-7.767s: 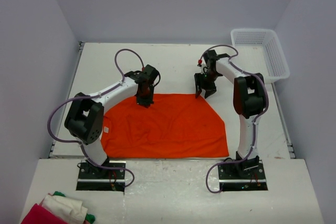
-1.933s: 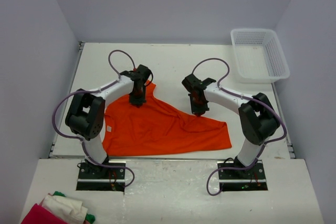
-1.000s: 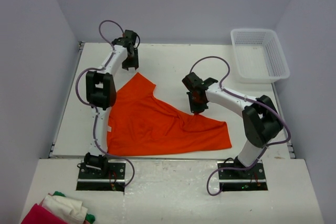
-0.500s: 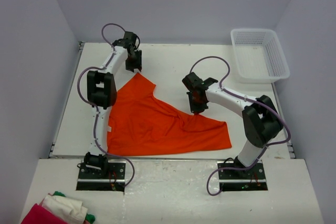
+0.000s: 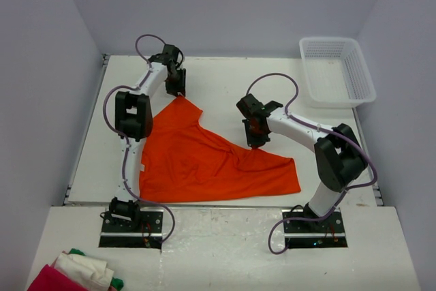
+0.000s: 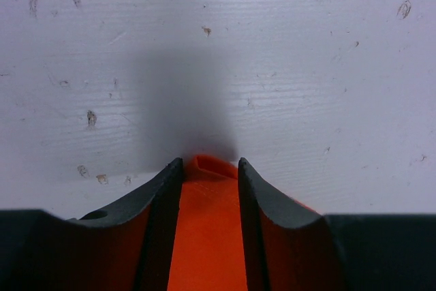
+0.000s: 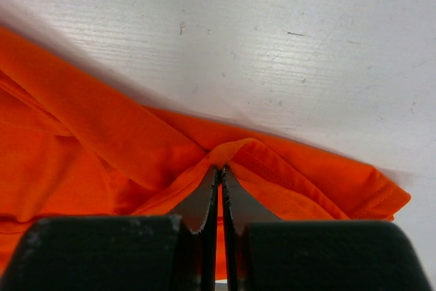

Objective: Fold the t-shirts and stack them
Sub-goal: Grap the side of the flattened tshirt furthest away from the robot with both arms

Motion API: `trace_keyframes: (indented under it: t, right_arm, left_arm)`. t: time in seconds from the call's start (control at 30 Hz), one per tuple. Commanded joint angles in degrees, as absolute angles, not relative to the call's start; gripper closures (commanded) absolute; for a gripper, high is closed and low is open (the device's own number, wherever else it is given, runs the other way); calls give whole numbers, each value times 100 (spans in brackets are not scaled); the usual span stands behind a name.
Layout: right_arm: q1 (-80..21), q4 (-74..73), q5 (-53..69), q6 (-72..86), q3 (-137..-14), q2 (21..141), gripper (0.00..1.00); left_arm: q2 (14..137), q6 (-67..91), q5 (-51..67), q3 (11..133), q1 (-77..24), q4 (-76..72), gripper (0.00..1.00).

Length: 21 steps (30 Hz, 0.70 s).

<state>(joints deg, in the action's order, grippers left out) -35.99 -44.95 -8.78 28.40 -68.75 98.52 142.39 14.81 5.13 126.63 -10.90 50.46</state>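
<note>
We see that the left gripper [image 6: 210, 168] has come back over the table [image 5: 225, 76] to the far left corner of the orange t-shirt [image 5: 197, 161]; its jaws stand half open around this corner, not yet pinching it. The right gripper [image 7: 219, 172] has now closed tight on a fold of the far edge; the t-shirt lies skewed at mid-table, so we judge it needs straightening before any fold.
</note>
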Motion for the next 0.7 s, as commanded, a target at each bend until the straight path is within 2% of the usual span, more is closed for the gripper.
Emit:
trace_keyframes:
  t: [0.0, 0.2, 0.3, 0.33, 0.67]
  right_arm:
    - [-3621, -4412, -817, 2804, -6943, 9686, 100]
    - [-3621, -4421, -861, 2804, -6926, 9712, 100]
    - [-3604, -4412, -879, 2830, -6961, 9747, 100]
    - [-3604, -4438, -879, 2847, -6996, 9756, 100]
    - [-3533, -4904, -1687, 2892, -7540, 9888, 100]
  left_arm:
    - [14317, 1283, 589, 12489, -1090, 5019, 61]
    - [14239, 1310, 598, 12323, -1099, 4957, 79]
    - [14159, 1318, 527, 12252, -1125, 4948, 92]
    - [14124, 1327, 527, 12235, -1134, 4940, 100]
    - [13115, 1696, -342, 11637, -1380, 4957, 100]
